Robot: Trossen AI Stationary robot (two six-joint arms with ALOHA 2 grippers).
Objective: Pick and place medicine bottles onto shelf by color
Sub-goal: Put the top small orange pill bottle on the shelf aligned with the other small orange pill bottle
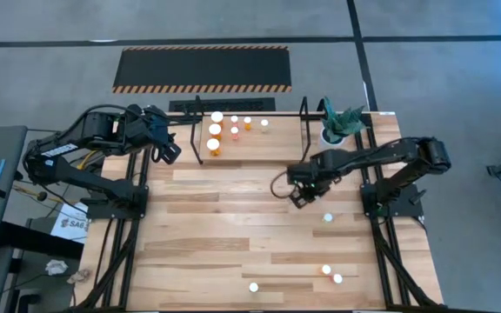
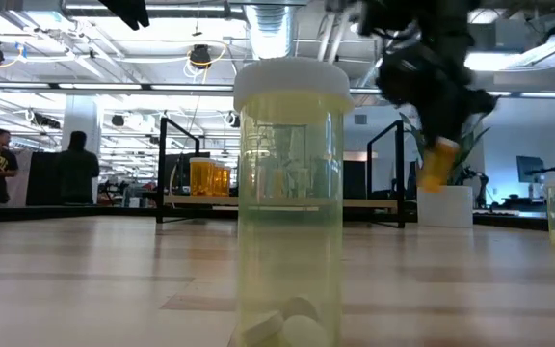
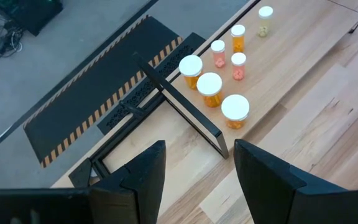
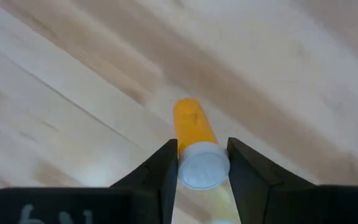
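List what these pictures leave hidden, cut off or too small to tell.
- Low view: the near pale-yellow white-capped bottle blocks part of the black-bar shelf.
- Low view: the right gripper is blurred; the top edge crops its arm.
- High view: the loose bottles are too small to tell their colours.
- Right wrist view: the held orange bottle hides the table beneath it.

Both my arms read matte black, chunky jointed segments on black frame bases. My left arm (image 1: 76, 152) carries a white label strip and yellowish cabling near its base. My right arm (image 1: 390, 156) trails a dark looping cable just behind its gripper (image 1: 298, 196). Fingers (image 3: 145, 171) look thick, angular, dark.
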